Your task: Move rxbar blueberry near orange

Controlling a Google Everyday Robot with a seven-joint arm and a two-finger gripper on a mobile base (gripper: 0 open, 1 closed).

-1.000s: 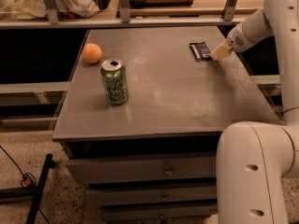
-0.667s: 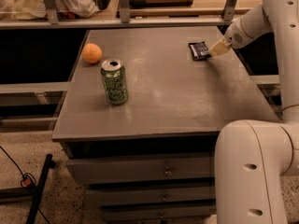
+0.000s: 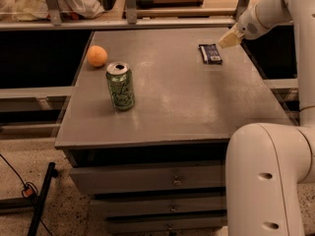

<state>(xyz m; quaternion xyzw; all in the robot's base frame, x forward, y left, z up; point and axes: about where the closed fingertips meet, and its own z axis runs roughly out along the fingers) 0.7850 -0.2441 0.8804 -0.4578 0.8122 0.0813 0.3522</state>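
Gray bench point(image 3: 197, 107) with three small things on top. On the far right side: the rxbar blueberry point(image 3: 210, 53), flat and dark, with pale letters. On the far left side, close to the edge: the orange point(image 3: 97, 56), small and round. Well apart from each other, those two. In front of the orange, a bit to the right: a green can point(image 3: 120, 86), standing up. Pincer point(image 3: 229, 38) at the far right, pale tip pointing down toward the bar's far right corner, just beside it. Touching or not? Not touching. Open or shut? Cannot tell. Nothing seen in its hold. Big white arm point(image 3: 266, 181) low on the right, in front of the bench. Drawers point(image 3: 147, 181) under the bench top.
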